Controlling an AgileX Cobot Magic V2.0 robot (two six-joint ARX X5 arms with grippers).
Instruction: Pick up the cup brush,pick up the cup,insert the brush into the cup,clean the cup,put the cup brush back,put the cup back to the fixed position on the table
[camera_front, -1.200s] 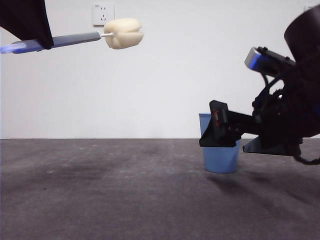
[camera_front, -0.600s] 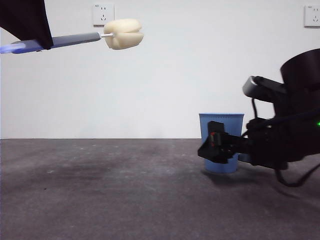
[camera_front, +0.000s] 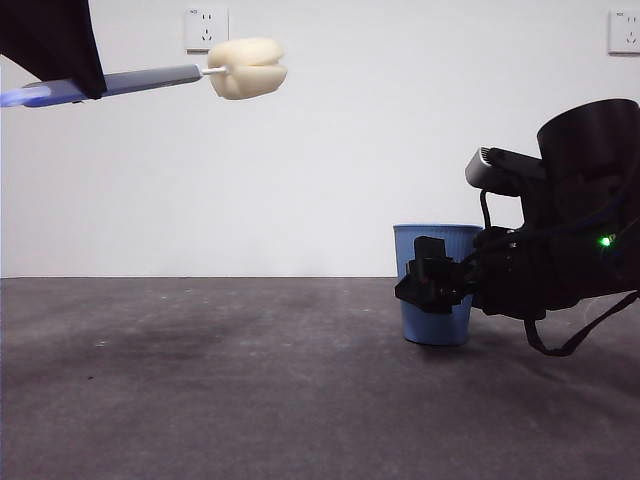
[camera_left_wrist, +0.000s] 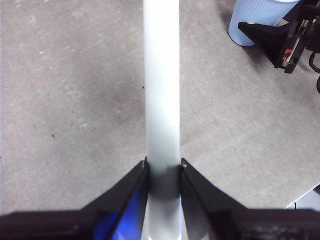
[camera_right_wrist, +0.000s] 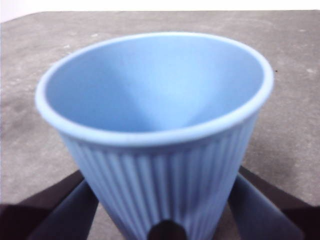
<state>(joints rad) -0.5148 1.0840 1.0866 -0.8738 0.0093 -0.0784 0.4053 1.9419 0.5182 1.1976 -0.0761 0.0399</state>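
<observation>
Cup between right tool jaws, gripped.

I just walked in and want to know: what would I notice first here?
Probably the cup brush held high in the air by the left hand, its puffy cream sponge head sticking out sideways near the wall socket. Next comes the blue ribbed cup standing upright on the dark table, with the right hand at its sides, one black jaw on each side.
</observation>
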